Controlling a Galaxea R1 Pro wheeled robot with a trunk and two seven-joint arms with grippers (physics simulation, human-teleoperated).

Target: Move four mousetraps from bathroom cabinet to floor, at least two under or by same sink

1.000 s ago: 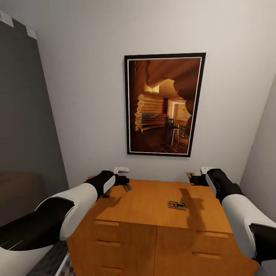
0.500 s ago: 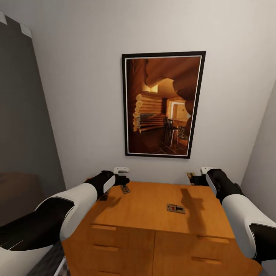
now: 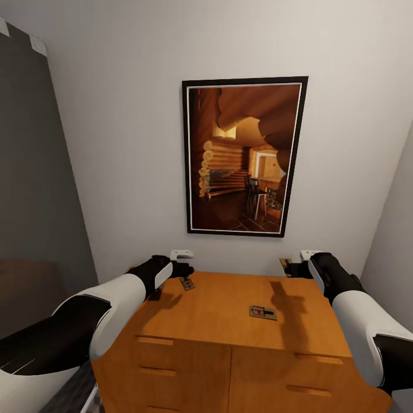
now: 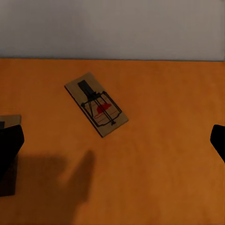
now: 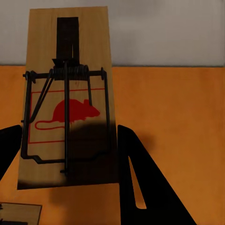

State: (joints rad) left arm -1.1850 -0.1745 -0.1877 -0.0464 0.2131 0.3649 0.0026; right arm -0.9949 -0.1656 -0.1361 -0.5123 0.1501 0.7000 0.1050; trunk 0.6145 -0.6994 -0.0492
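I count three mousetraps on the cabinet: mid-top trap, left-edge trap, one corner visible. Left gripper spread; right gripper clamps a fourth trap, its mouse print legible at the wrist.

Framed cabin picture, pale wall

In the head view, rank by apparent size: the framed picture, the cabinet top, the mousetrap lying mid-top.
1. Cabinet top and framed picture: look about alike, and the cabinet is nearer, so unranked.
2. Mousetrap: clearly smallest.

Cabinet – smooth matt wood; mousetrap – pale wood, dark wire.
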